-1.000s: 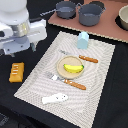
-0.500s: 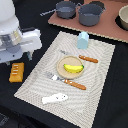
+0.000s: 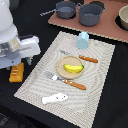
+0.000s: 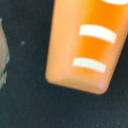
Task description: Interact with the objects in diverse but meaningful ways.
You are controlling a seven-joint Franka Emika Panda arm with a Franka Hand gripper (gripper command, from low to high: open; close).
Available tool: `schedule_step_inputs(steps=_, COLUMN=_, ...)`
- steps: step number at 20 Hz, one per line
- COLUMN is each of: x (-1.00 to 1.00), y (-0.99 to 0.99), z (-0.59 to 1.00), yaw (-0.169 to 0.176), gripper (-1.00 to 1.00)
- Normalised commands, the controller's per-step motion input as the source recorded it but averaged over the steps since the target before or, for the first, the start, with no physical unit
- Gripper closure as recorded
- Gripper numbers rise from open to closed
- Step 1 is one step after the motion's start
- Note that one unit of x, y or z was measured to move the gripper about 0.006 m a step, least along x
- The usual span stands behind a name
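Note:
The orange ridged bread-like block [image 3: 16, 72] lies on the dark table beside the placemat, at the exterior view's left. It fills the wrist view [image 4: 85, 45], very close, with white stripes on it. My gripper [image 3: 23, 61] hangs just above the block; its fingers are not clear in either view. A yellow banana [image 3: 73, 67] lies on a tan plate [image 3: 61, 70]. A white fish [image 3: 55, 98] lies on the mat's near part. A pale blue cup [image 3: 83, 39] stands at the mat's far edge. A grey long-handled pot [image 3: 65, 8] stands at the back.
The woven beige placemat [image 3: 40, 82] also bears an orange-handled knife [image 3: 88, 59] and fork [image 3: 75, 84]. A brown board [image 3: 107, 32] at the back holds a second grey pot [image 3: 90, 14] and a bowl [image 3: 123, 17].
The arm has moved slightly down and toward the exterior view's left, closer over the orange block. The objects have not moved.

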Motion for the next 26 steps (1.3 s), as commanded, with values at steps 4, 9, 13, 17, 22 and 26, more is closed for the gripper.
schedule_step_inputs(steps=4, x=-0.34, y=-0.21, z=-0.35, yaw=-0.005, gripper=-1.00)
schedule_step_inputs(steps=9, x=0.06, y=-0.21, z=-0.17, yaw=-0.059, gripper=1.00)
schedule_step_inputs(steps=13, x=0.10, y=-0.20, z=-0.14, yaw=-0.069, gripper=1.00)
schedule_step_inputs(steps=17, x=0.06, y=-0.20, z=-0.15, yaw=-0.055, gripper=1.00)
schedule_step_inputs(steps=22, x=0.10, y=-0.12, z=-0.11, yaw=-0.024, gripper=1.00)
schedule_step_inputs(steps=26, x=0.04, y=0.07, z=0.67, yaw=0.000, gripper=1.00)
